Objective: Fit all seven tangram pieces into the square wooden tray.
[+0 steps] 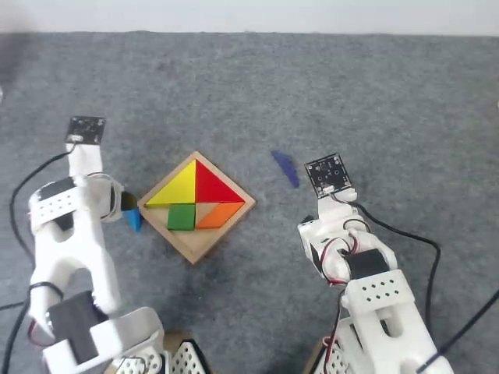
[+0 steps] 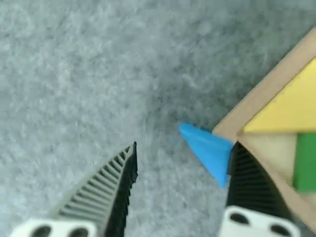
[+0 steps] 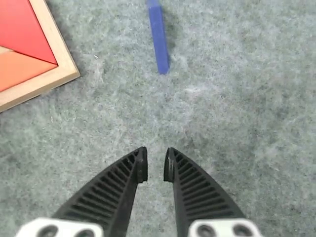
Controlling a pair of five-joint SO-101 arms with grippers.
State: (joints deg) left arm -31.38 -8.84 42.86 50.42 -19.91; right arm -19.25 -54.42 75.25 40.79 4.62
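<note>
**Pick up the light blue triangle, then count the pieces**

High view: The tray (image 1: 181, 244) sits in the middle of the counter (image 1: 359, 93), turned like a diamond. In it I count one yellow triangle (image 1: 181, 187), one red triangle (image 1: 215, 183), one green square (image 1: 181, 216) and one orange piece (image 1: 221, 213). A pale patch (image 1: 204, 206) between them may be a piece or bare wood. I cannot tell which. Out on the counter lie one light blue triangle (image 1: 134, 220), touching the tray's left corner, and one dark blue piece (image 1: 286, 169), nearer the counter's right edge.

Left wrist view: The left end effector (image 2: 183, 148) is wide open and holds nothing. The light blue triangle is beside one finger (image 2: 249, 182), not in the middle. I think the end effector should shift until the triangle sits between both fingers. Then it can squeeze softly and lift the triangle over the rim.

Right wrist view: The right end effector (image 3: 154, 155) is almost closed and holds nothing. The dark blue piece lies well ahead of it.
</note>
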